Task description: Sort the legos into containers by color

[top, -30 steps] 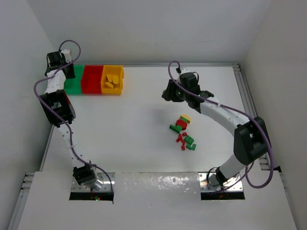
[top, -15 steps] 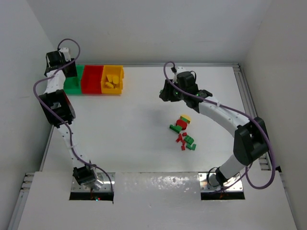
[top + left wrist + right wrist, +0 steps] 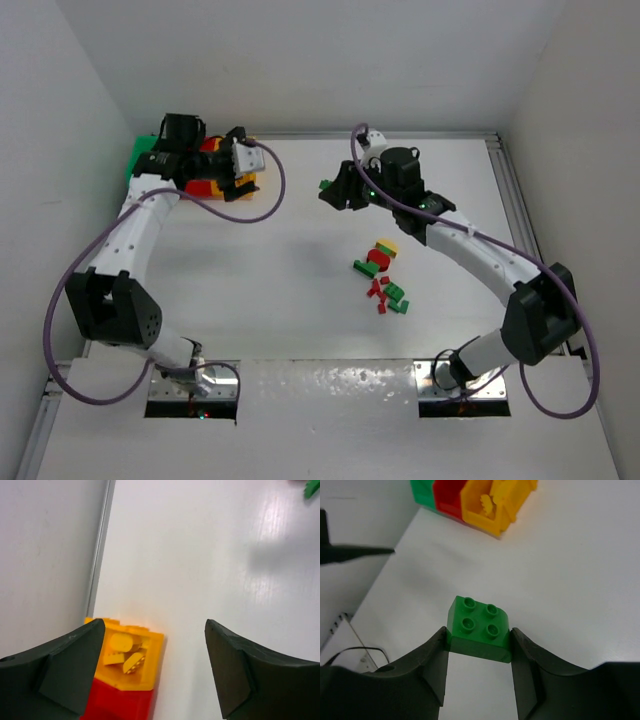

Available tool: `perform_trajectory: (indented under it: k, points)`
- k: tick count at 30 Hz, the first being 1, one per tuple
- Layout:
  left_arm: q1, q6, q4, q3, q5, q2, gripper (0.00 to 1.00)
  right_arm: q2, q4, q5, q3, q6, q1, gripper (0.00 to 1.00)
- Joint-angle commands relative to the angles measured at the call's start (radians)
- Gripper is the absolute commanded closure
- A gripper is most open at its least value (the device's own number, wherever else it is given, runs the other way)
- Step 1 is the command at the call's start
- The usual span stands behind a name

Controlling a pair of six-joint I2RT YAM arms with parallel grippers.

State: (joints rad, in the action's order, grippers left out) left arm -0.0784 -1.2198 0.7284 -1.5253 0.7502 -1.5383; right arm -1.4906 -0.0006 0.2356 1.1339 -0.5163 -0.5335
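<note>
The containers stand at the table's back left: a green bin (image 3: 143, 157), a red bin (image 3: 209, 145) and a yellow bin (image 3: 247, 183), mostly covered by my left arm. My left gripper (image 3: 240, 172) hovers over them, open and empty (image 3: 155, 645); below it are the yellow bin (image 3: 150, 652) holding yellow bricks and the red bin (image 3: 120, 702). My right gripper (image 3: 331, 190) hangs over mid-table, shut on a green brick (image 3: 479, 627), studs up. A pile of red and green legos (image 3: 383, 283) with one yellow piece (image 3: 386, 246) lies right of centre.
White walls close in the left, back and right. A metal rail (image 3: 515, 200) runs along the table's right edge. In the right wrist view the three bins (image 3: 470, 497) are far ahead, with a dark part of the left arm (image 3: 350, 551) at the left.
My left arm has swung up and to the right from the green bin at the far left, and its jaws have opened. My right gripper has carried the green brick leftwards.
</note>
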Motion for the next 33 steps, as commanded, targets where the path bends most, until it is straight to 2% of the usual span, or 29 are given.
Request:
perform_trajectory:
  k: [1,6,9,13,15,18,22,28,33]
  points:
    - [-0.007,-0.154,0.029,0.135,0.192,0.067,0.2,0.035,0.129,0.082,-0.031,-0.08,-0.019,1.0]
    - [-0.109,-0.001,-0.301,0.298,0.166,0.174,0.19,0.046,0.155,0.082,-0.036,-0.099,-0.072,1.0]
    - [-0.133,-0.098,-0.385,0.394,0.201,0.239,0.19,0.05,0.168,0.11,-0.04,-0.137,-0.085,1.0]
    - [-0.169,-0.044,-0.63,0.549,0.193,0.311,0.19,0.041,0.152,0.107,-0.03,-0.137,-0.134,1.0]
    - [-0.19,-0.046,-0.676,0.57,0.175,0.313,0.2,0.032,0.148,0.105,-0.026,-0.145,-0.158,1.0]
    - [-0.205,-0.015,-0.687,0.573,0.179,0.313,0.21,0.021,0.16,0.107,-0.026,-0.171,-0.164,1.0]
    - [-0.212,0.005,-0.673,0.579,0.19,0.304,0.33,0.006,0.174,0.108,-0.02,-0.189,-0.172,1.0]
    - [-0.219,0.059,-0.66,0.58,0.225,0.296,0.46,-0.017,0.185,0.103,-0.002,-0.206,-0.184,1.0]
    - [-0.219,-0.023,-0.52,0.556,0.25,0.288,0.46,-0.013,0.162,0.074,0.0,-0.18,-0.183,1.0]
